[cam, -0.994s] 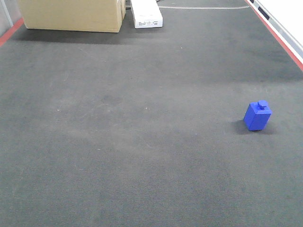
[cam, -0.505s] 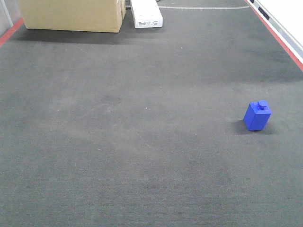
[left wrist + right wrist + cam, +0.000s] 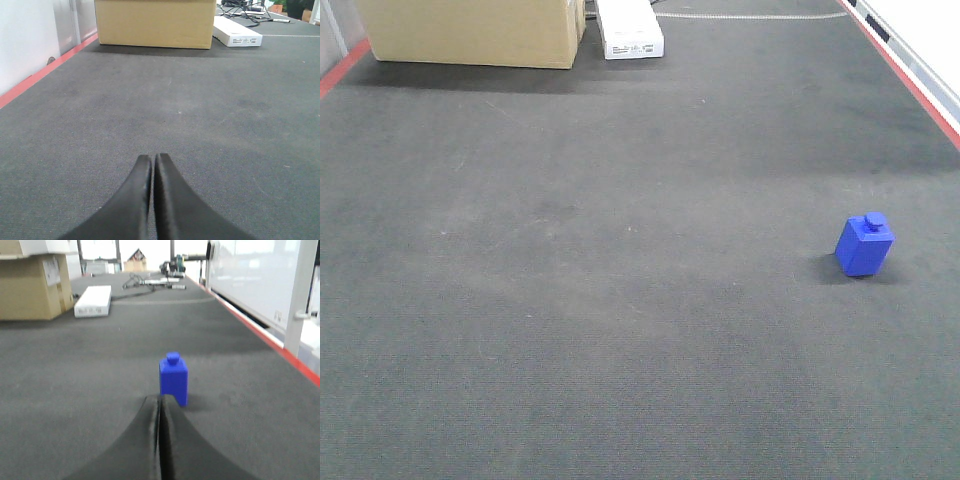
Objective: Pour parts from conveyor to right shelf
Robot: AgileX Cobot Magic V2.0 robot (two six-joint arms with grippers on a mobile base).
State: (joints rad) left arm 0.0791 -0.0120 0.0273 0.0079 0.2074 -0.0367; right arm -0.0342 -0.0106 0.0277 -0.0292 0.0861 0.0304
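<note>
The front view places the block (image 3: 865, 245) on the belt (image 3: 620, 300), toward its right edge. Only the right wrist view shows it just beyond the right claw (image 3: 161, 399), whose tips are pressed together and empty. The left claw (image 3: 152, 159), likewise closed and empty, faces a box (image 3: 155, 22). The block stands upright, stud up, long axis vertical.

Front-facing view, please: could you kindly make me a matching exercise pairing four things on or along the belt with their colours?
Things:
1. studded block
2. cardboard box
3. flat carton
4. conveyor edge strip

Colours:
A. red
B. white
C. blue
D. tan

Pairs: 1-C, 2-D, 3-B, 4-A
</note>
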